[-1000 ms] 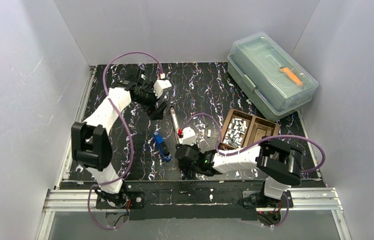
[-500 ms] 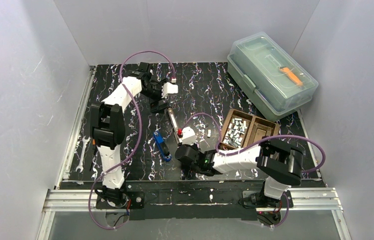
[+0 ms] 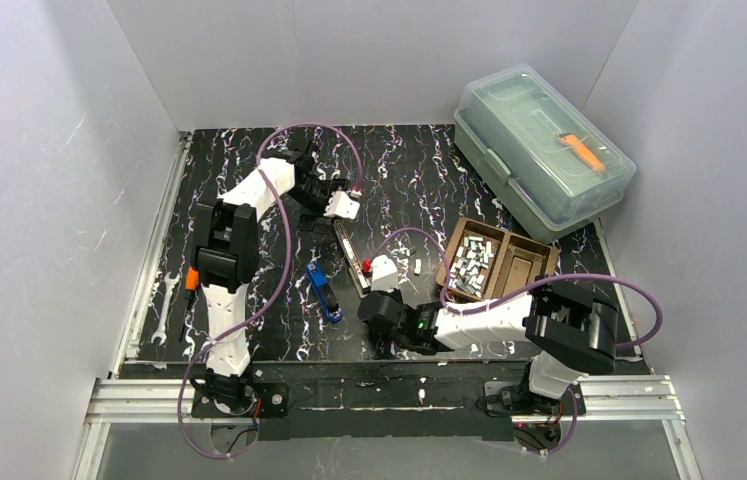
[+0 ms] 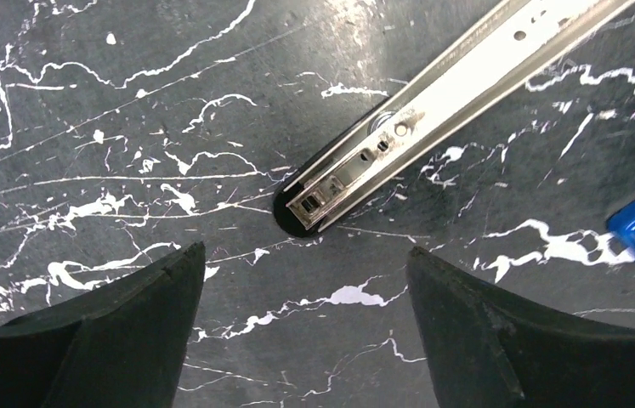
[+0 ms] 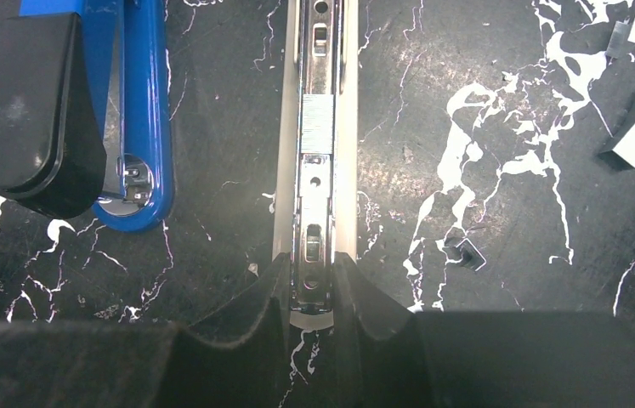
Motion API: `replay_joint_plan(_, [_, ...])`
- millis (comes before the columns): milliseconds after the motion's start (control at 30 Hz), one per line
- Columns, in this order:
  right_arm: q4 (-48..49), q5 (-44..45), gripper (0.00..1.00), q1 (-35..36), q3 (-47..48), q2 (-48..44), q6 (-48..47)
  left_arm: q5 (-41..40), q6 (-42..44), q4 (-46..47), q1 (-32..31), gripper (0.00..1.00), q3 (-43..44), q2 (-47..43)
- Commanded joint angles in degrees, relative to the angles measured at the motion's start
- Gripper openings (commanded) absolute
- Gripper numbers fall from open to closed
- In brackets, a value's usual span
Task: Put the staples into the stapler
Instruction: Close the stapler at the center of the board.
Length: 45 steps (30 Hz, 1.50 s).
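**Right gripper clamps the rail, left gripper open over its far end**

The right gripper (image 5: 310,285) is closed on the near end of the metal rail (image 5: 317,195). Its two fingers (image 5: 254,306) press the rail from both sides. One strip of staples (image 5: 317,124) lies inside the channel of the rail, a little ahead of the fingers. A few more strips lie loose on the table (image 5: 484,85) to the right of the rail. In the top view, many strips fill the left compartment of the wooden tray (image 3: 509,235), which stands to the right of this arm's wrist.

The blue stapler (image 5: 145,102) lies just beside the rail on its left, almost parallel to it, and a gap wider than the rail shows between them.

The left gripper (image 4: 305,255) hovers over the far end of the rail. Its jaws are wide apart and hold nothing. In its own view the tip of the rail sits between the two fingers and touches neither of them. A corner of the stapler shows at the right edge of that view.

A clear box (image 3: 544,150) with its lid on stands at the far right of the table, and something orange is inside it
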Motion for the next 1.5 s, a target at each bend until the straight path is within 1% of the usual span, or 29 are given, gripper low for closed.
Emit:
replay_joint_plan(0, [3.0, 0.8, 0.21, 0.1, -0.7, -2.8, -0.3, -4.0, 7.8, -2.6, -1.3, 0.83, -0.7, 1.6])
replay_joint_plan(200, [4.0, 0.7, 0.2, 0.0, -1.5, -3.0, -0.3, -4.7, 7.3, -2.8, -2.4, 0.76, 0.7, 3.1])
replay_joint_plan(467, [5.4, 0.5, 0.18, -0.2, -2.0, -2.1, -0.2, -5.3, 8.1, -3.1, -3.9, 0.7, 1.6, 4.3])
replay_joint_plan(533, [5.7, 0.5, 0.18, -0.3, -2.0, -1.9, -0.3, -5.4, 8.3, -3.2, -4.3, 0.6, 1.6, 4.2])
replay_joint_plan(667, [6.4, 0.5, 0.17, -0.4, -1.9, -1.3, -0.3, -5.4, 7.8, -3.2, -4.9, 0.33, 1.3, 3.6])
replay_joint_plan(700, [6.6, 0.4, 0.17, -0.5, -1.9, -1.1, -0.3, -5.2, 7.0, -3.1, -5.0, 0.3, 1.4, 3.3])
replay_joint_plan(833, [7.7, 0.6, 0.17, -0.7, -2.0, -0.4, -0.1, -5.3, 5.6, -3.0, -4.9, 0.28, 1.0, 1.3])
replay_joint_plan(1000, [9.3, 1.4, 0.15, -1.0, -2.0, 1.4, 0.2, -3.0, 5.5, -3.3, -5.3, 0.27, -0.2, -3.9])
replay_joint_plan(1133, [11.9, 2.3, 0.13, -1.3, -2.7, 2.6, 0.7, -2.2, 5.2, -6.3, -6.2, 0.27, -0.6, -8.0])
replay_joint_plan(1300, [14.3, 3.6, 0.1, -1.8, -2.2, 4.2, -0.2, 0.2, 5.0, -9.1, -8.1, 0.27, -3.3, -14.5])
replay_joint_plan(1467, [16.1, 5.4, 0.08, -2.5, -1.1, 6.1, -1.2, 2.8, 1.3, -12.4, -10.1, 0.26, -4.8, -18.8])
